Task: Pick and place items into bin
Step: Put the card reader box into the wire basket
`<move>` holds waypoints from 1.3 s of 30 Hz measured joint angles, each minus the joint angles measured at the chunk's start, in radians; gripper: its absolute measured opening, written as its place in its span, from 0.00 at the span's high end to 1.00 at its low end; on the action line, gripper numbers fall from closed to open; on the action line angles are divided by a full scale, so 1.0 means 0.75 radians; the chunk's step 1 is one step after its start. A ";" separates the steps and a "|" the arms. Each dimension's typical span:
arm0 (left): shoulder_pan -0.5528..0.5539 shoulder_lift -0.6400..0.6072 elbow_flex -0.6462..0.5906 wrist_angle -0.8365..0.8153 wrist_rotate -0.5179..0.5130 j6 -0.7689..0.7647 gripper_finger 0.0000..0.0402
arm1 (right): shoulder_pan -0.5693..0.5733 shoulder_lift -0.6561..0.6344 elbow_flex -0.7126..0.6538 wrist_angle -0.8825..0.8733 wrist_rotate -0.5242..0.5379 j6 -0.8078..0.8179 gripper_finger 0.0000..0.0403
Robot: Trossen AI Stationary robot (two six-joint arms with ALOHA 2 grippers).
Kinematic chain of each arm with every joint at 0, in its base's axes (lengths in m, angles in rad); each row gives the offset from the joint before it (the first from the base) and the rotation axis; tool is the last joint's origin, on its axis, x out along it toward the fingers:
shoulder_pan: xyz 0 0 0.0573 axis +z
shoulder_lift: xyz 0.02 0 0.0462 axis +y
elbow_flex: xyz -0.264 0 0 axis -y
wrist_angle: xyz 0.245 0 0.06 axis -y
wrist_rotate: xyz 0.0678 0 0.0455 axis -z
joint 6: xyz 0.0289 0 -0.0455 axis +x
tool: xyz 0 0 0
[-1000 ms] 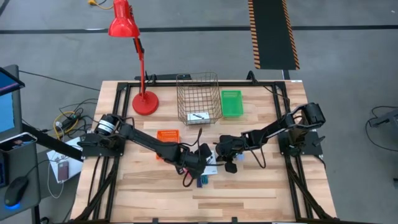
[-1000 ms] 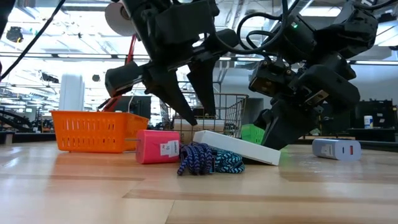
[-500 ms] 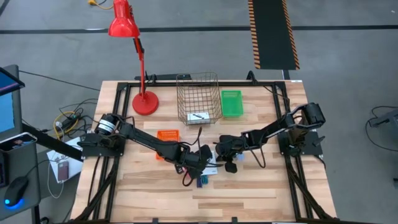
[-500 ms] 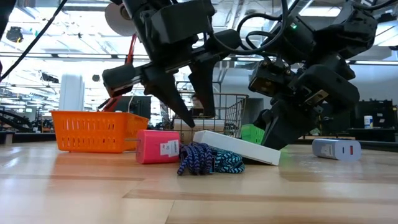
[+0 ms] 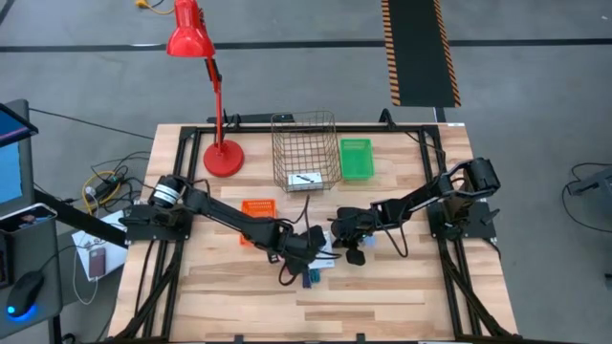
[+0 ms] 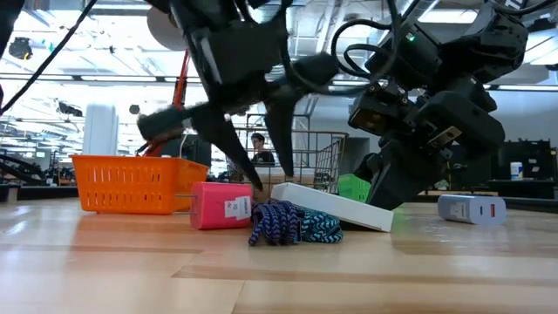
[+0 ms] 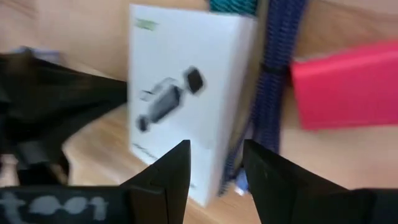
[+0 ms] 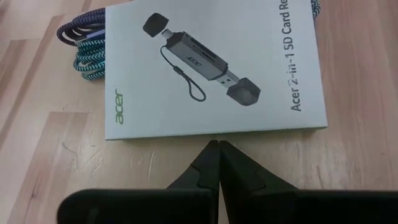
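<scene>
A white card-reader box (image 8: 211, 68) lies tilted at the table's middle. One end rests on a coil of blue and teal braided cable (image 6: 288, 224), and the other end (image 6: 384, 222) is down at the table. A pink box (image 6: 221, 206) stands beside the cable. My left gripper (image 7: 216, 163) hangs open just above the white box (image 7: 186, 93), slanting down from the table's left. My right gripper (image 8: 214, 146) is shut, with its tips at the box's long edge. My right gripper's shut fingertips (image 8: 213, 149) stand at the middle of the white box's long edge (image 8: 214, 132), slanting down from the table's right. I cannot tell whether they touch it.
The wire bin (image 5: 304, 143) stands at the far middle with a white card (image 5: 304, 179) inside. A green tray (image 5: 356, 158) is to its right, and a red lamp (image 5: 222, 153) to its left. An orange basket (image 5: 258, 207) lies beside my left arm. A small grey device (image 6: 471, 208) lies at the right.
My left gripper has rolled about the line it points along while staying over the white box, still open. The box, the cable and my right gripper have kept still.
</scene>
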 joint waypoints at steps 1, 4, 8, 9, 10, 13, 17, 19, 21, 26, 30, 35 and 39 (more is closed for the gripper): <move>-0.003 0.017 0.000 0.012 -0.009 0.000 0.66 | 0.000 0.000 0.001 -0.002 -0.002 -0.005 1.00; -0.009 0.044 0.002 0.025 -0.058 -0.018 0.66 | 0.000 0.000 0.001 -0.005 -0.003 -0.012 1.00; -0.012 0.063 0.003 0.068 -0.104 -0.031 0.66 | 0.000 -0.001 0.002 -0.011 -0.004 -0.029 1.00; -0.011 0.064 0.002 0.073 -0.101 -0.033 0.66 | 0.000 -0.001 0.002 -0.011 -0.004 -0.032 1.00; -0.011 0.064 0.002 0.076 -0.096 -0.034 0.66 | 0.000 -0.001 0.002 -0.010 -0.004 -0.032 1.00; -0.010 0.065 0.003 0.097 -0.121 -0.064 0.66 | 0.000 -0.001 0.002 -0.015 -0.004 -0.042 1.00; -0.011 0.066 0.002 0.123 -0.115 -0.075 0.66 | 0.000 -0.002 0.002 -0.019 -0.005 -0.051 1.00; -0.011 0.066 0.003 0.133 -0.110 -0.075 0.66 | 0.000 -0.002 0.002 -0.021 -0.006 -0.063 1.00; -0.011 0.067 0.002 0.142 -0.104 -0.073 0.66 | 0.000 -0.002 0.002 -0.021 -0.005 -0.068 1.00; -0.012 0.067 0.002 0.165 -0.080 -0.068 0.66 | 0.000 -0.002 0.001 -0.022 -0.007 -0.076 1.00; -0.013 0.067 0.002 0.191 -0.080 -0.068 0.68 | 0.000 -0.002 0.001 -0.026 -0.008 -0.078 1.00; -0.015 0.067 0.002 0.197 -0.111 -0.066 0.72 | 0.000 -0.002 -0.001 -0.031 -0.009 -0.078 1.00; -0.015 0.067 0.002 0.197 -0.118 -0.066 0.74 | 0.000 -0.002 -0.001 -0.028 -0.009 -0.078 1.00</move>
